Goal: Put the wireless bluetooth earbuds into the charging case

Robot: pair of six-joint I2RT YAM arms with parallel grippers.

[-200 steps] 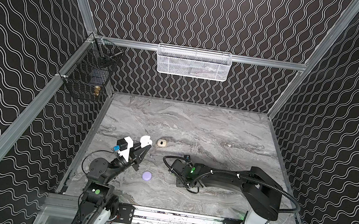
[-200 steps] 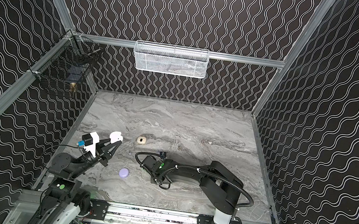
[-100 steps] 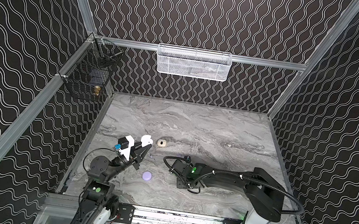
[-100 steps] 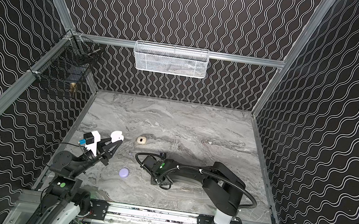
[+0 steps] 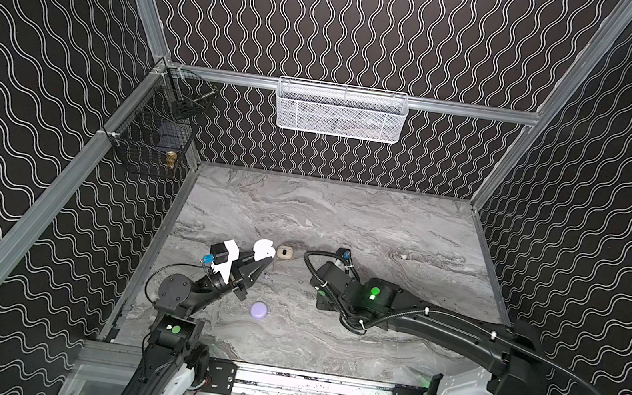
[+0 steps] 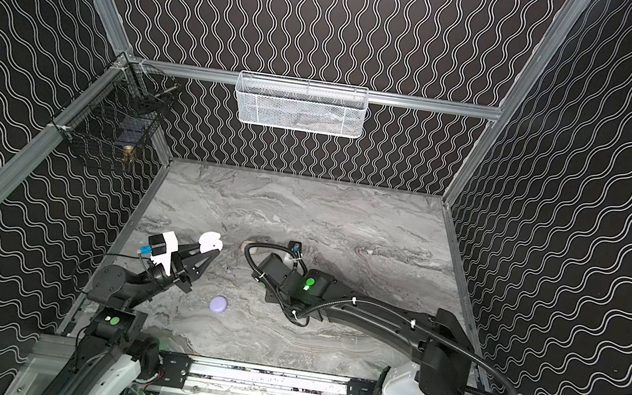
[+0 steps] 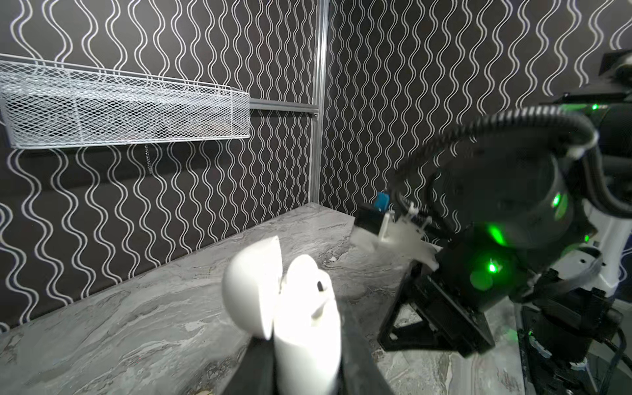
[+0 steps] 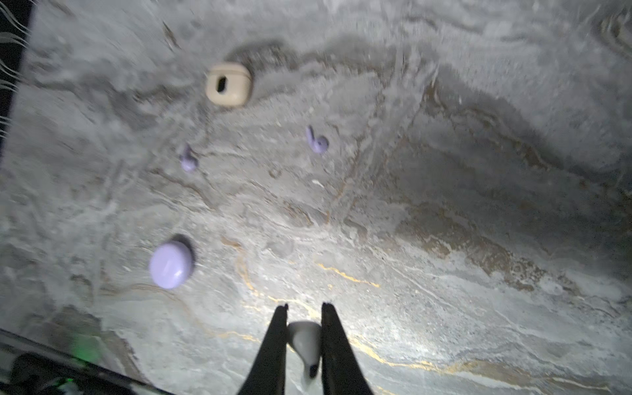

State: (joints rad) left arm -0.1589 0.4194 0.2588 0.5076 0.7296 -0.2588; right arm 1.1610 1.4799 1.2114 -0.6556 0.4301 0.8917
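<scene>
Right gripper [image 8: 304, 306] just clamped white earbud [image 8: 303, 337] near lavender case [image 8: 171, 265]; left gripper [image 7: 304, 362] grips open white charging case [image 7: 301, 301]. Insertion can proceed.

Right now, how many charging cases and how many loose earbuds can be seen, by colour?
White plastic charging case, lid open: 1
Cream plastic charging case: 1
Lavender round plastic charging case: 1
Pale lavender plastic earbuds: 2
White plastic earbud: 1
Total: 6

Black jointed right arm [image 5: 451, 331] has a white base housing [image 5: 463, 391], green light [image 5: 375, 291] and corrugated black cable [image 5: 307, 262]; black left arm [image 5: 177, 292] wears a white camera bracket [image 5: 229, 255].
</scene>
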